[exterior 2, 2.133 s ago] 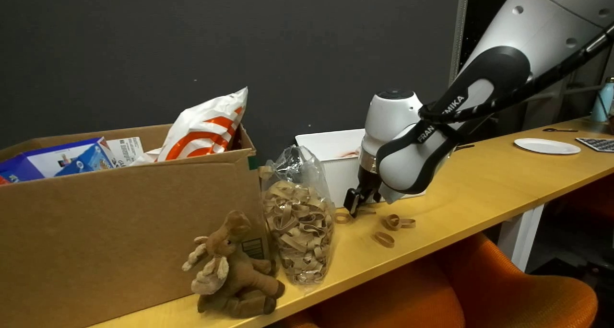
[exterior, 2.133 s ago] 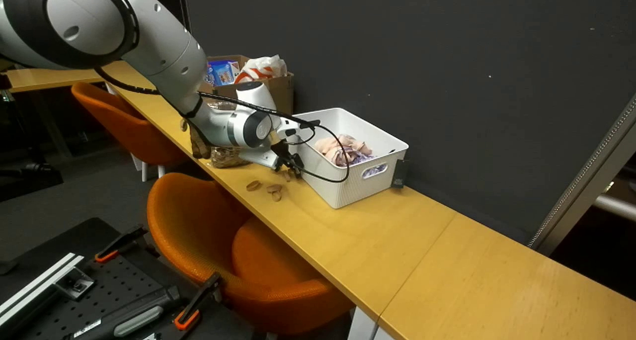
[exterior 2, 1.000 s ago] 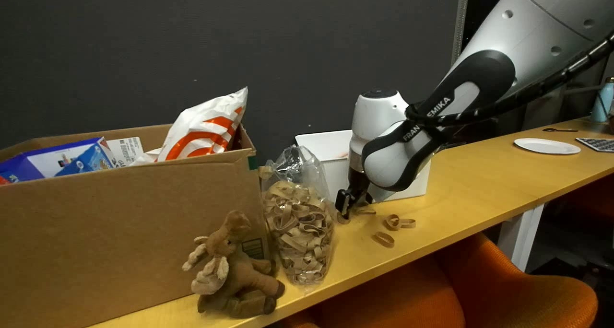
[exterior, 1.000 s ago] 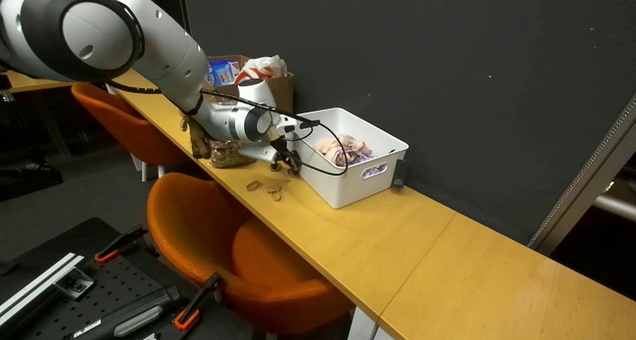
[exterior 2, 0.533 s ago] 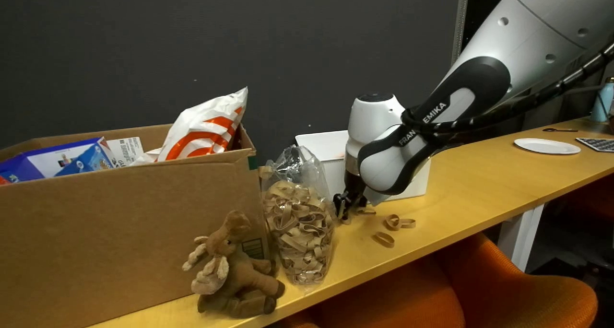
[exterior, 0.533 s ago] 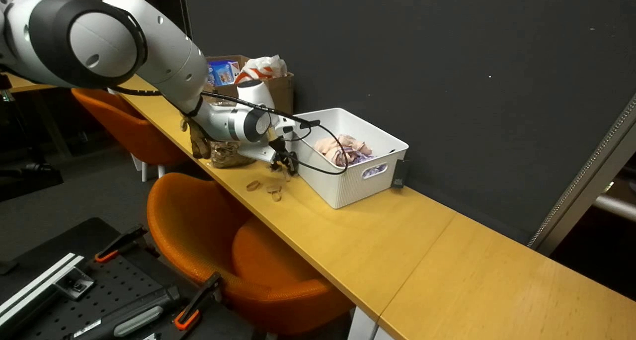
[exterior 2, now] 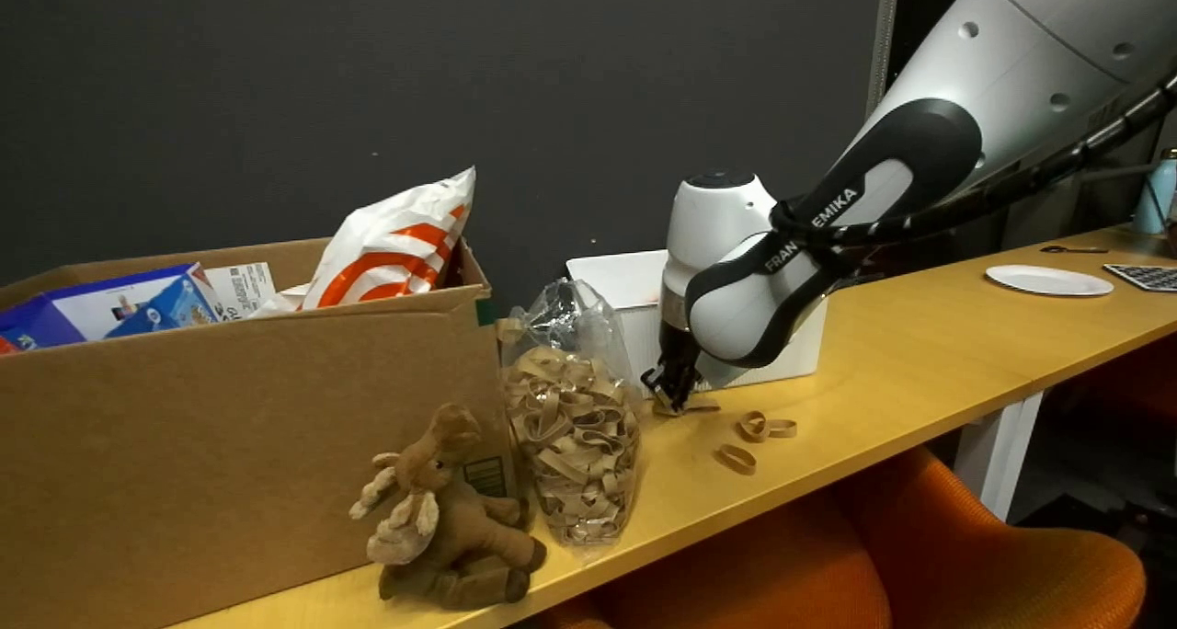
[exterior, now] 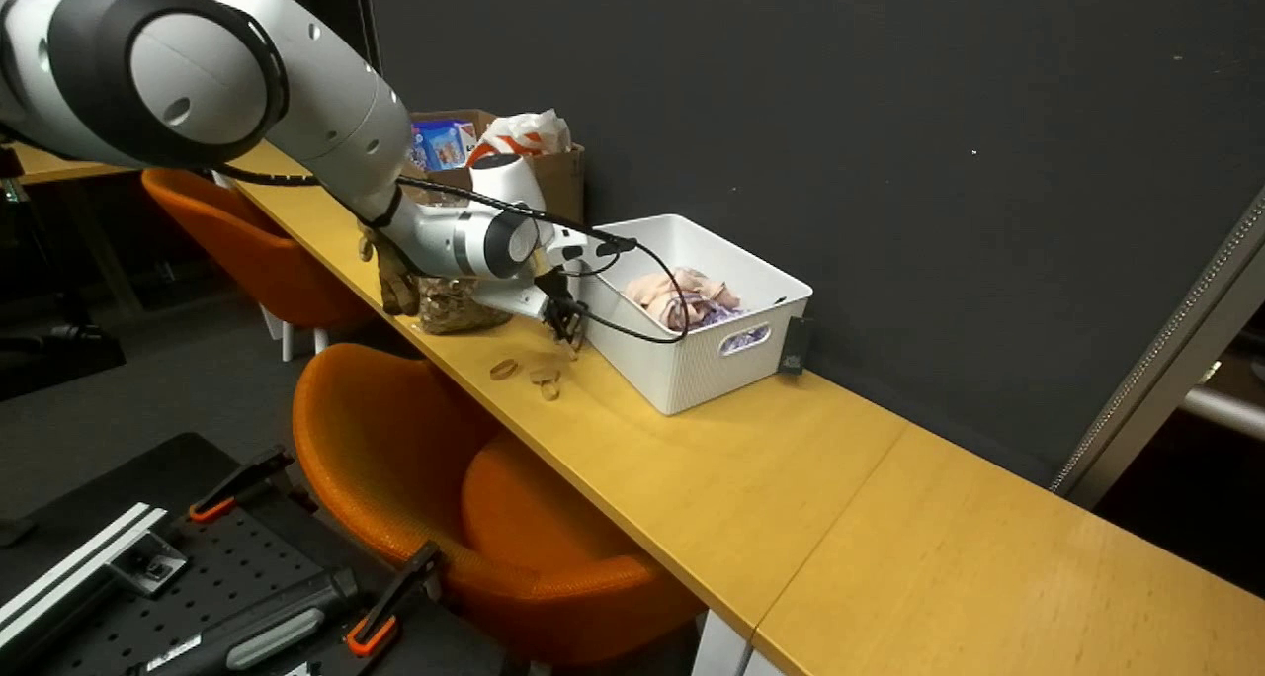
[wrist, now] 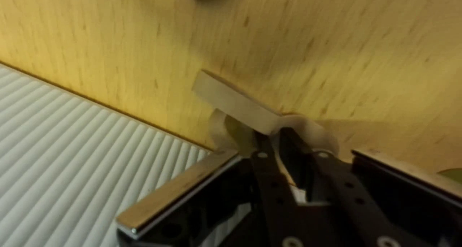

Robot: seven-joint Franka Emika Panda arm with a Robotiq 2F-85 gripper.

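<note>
Low over the wooden table (wrist: pixel 108 44), my gripper (wrist: pixel 275 135) has its fingers drawn close together. A tan rubber band (wrist: pixel 234 102) is pinched at the fingertips, its loops sticking out on both sides. In both exterior views the gripper (exterior: pixel 570 336) hangs beside the near wall of a white ribbed basket (exterior: pixel 692 370), which holds pink and purple cloth (exterior: pixel 682 295). Several loose bands (exterior 2: pixel 736 460) lie on the table a short way from the gripper (exterior 2: pixel 671 401). Right by the fingers is another band (exterior 2: pixel 704 405). The bands under the fingers partly hide one another.
A clear bag of bands (exterior 2: pixel 575 445) stands close to the gripper, with a plush moose (exterior 2: pixel 460 528) and a full cardboard box (exterior 2: pixel 248 454) beyond it. Orange chairs (exterior: pixel 385 459) border the table's front edge. A white plate (exterior 2: pixel 1048 280) lies farther off. A dark wall (exterior: pixel 840 162) runs behind.
The gripper has moved toward the bag of bands, and its jaws have drawn together on a band. Within the last half second it has risen slightly. The other loose bands lie as before.
</note>
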